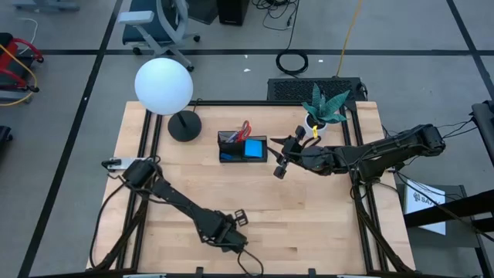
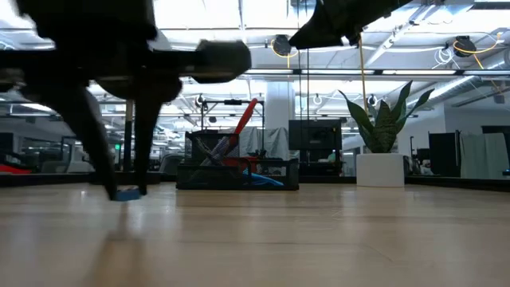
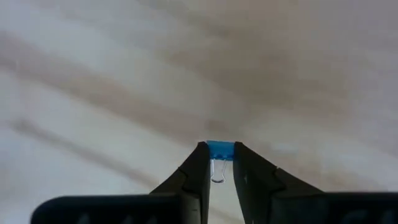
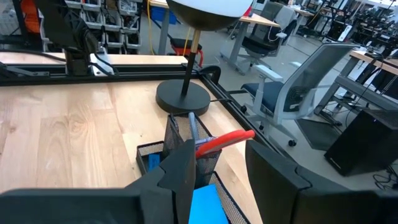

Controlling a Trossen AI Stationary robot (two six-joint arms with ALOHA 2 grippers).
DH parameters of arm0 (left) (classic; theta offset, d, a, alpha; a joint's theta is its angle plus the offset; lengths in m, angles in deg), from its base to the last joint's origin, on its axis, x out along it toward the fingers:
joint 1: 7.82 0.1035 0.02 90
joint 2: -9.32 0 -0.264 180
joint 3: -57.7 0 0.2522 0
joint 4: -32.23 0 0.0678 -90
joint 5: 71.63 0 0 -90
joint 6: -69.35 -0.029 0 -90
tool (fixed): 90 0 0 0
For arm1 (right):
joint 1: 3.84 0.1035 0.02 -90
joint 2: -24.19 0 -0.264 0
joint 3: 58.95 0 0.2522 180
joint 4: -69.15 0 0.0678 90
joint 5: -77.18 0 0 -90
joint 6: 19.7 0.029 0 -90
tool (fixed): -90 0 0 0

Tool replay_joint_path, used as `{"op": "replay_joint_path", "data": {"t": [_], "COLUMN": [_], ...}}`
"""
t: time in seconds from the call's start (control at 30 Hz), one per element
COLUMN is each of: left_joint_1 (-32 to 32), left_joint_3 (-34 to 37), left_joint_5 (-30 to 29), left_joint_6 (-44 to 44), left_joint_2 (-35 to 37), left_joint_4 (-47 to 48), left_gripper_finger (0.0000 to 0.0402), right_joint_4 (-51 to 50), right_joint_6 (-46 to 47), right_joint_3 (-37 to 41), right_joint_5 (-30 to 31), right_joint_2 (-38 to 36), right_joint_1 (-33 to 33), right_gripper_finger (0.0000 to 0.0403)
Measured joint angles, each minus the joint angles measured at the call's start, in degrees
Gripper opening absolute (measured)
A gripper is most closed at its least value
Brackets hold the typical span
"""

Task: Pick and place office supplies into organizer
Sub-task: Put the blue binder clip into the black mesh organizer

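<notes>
The organizer (image 1: 242, 148), already stocked with scissors (image 1: 245, 128) and a note pad (image 1: 254, 148), has the partly open right gripper (image 4: 214, 168) raised just to its right. Near the table's front, the left gripper (image 3: 217, 163) is clamped on a small blue binder clip (image 3: 219, 151), judged light, rigid, slippery; best pinched across its body

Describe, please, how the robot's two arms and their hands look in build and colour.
Both arms are dark, nearly black, built of jointed segments with dark cables running along them. The left hand and the right hand each end in two flat black tapering fingers. No markings show on either.
</notes>
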Motion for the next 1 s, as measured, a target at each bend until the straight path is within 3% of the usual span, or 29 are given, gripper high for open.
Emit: {"op": "replay_joint_path", "data": {"t": [0.27,0.5,0.8,1.0], "left_joint_1": [4.2,7.3,10.3,12.3], "left_joint_3": [0.0,-0.1,-0.1,-0.1], "left_joint_5": [-5.9,-7.5,-15.3,-17.3], "left_joint_6": [4.0,5.7,7.4,8.4], "left_joint_2": [0.1,0.1,0.2,0.2], "left_joint_4": [4.3,6.3,10.9,13.5], "left_gripper_finger": [0.0055,0.0055,0.0047,0.0015], "right_joint_4": [0.0,0.0,0.0,0.0], "right_joint_6": [0.0,0.0,0.0,0.0], "right_joint_3": [0.9,0.9,0.9,1.0], "right_joint_5": [0.0,0.0,0.0,0.0], "right_joint_2": [0.0,0.0,0.0,0.0], "right_joint_1": [0.0,0.0,0.0,0.0], "right_gripper_finger": [0.0132,0.0132,0.0132,0.0132]}}
